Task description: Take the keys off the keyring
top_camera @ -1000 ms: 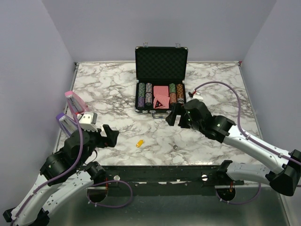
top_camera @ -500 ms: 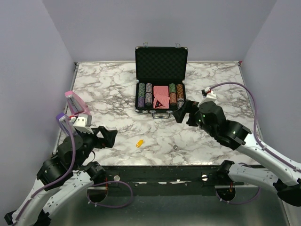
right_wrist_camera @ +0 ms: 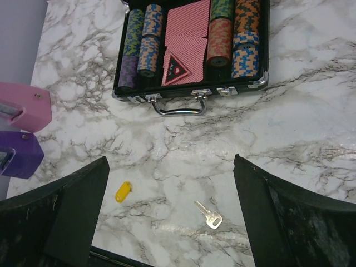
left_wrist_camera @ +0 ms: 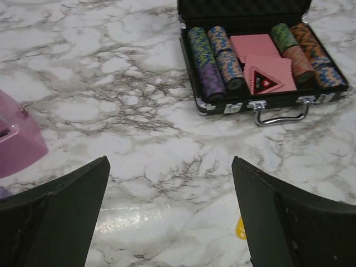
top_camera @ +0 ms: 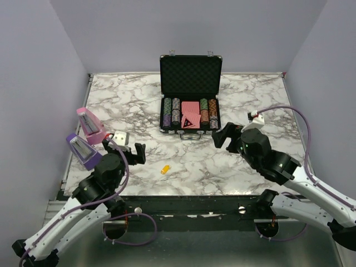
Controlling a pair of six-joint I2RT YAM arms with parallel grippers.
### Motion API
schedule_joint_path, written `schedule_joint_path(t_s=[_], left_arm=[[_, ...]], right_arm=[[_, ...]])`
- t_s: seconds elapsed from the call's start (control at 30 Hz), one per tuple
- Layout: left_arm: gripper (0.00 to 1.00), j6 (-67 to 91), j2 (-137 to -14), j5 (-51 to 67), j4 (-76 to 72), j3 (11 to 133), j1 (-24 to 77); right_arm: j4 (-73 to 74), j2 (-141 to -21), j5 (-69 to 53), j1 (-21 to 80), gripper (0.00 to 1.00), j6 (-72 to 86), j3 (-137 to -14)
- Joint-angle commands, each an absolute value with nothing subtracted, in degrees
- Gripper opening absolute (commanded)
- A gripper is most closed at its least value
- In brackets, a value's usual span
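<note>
The yellow keyring (top_camera: 166,169) lies on the marble table near the front edge, with no key on it. It also shows in the right wrist view (right_wrist_camera: 123,192) and as a sliver beside the right finger in the left wrist view (left_wrist_camera: 240,229). One small silver key (right_wrist_camera: 209,214) lies loose on the marble to the right of the keyring. My left gripper (top_camera: 127,149) is open and empty, left of the keyring and above the table. My right gripper (top_camera: 225,135) is open and empty, by the case's front right corner.
An open black chip case (top_camera: 190,94) with chips and red cards stands at the back middle, its silver handle (right_wrist_camera: 178,107) facing the front. A pink box (top_camera: 90,125) and a purple box (top_camera: 82,150) stand at the left edge.
My left arm has swung forward and right over the table. My right gripper has drawn back to the right, away from the case handle. Keyring and key have not moved.
</note>
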State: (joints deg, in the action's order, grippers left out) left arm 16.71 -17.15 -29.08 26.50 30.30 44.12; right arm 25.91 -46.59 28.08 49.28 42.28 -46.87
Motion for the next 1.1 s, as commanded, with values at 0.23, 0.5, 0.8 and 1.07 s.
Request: schedule_joint_path(t_s=[0.23, 0.5, 0.8, 1.07], left_arm=[[0.99, 3.16, -31.02, -22.08, -11.21, 19.79, 22.62], [0.99, 5.2, -45.07, -11.95, -36.86, 11.35, 7.04], [0.99, 3.26, -61.87, -7.74, -56.95, 10.19, 3.34], [0.9, -1.91, -73.46, -0.45, -66.86, 11.33, 2.81]], right_arm=[[20.04, -43.59, 28.39, 49.22, 1.0, 40.34, -43.59], [18.37, -43.68, 27.6, 49.22, 1.0, 39.81, -42.98], [16.44, -42.19, 27.07, 49.22, 1.0, 39.11, -41.57], [16.17, -41.48, 30.32, 49.31, 1.0, 38.5, -40.61]])
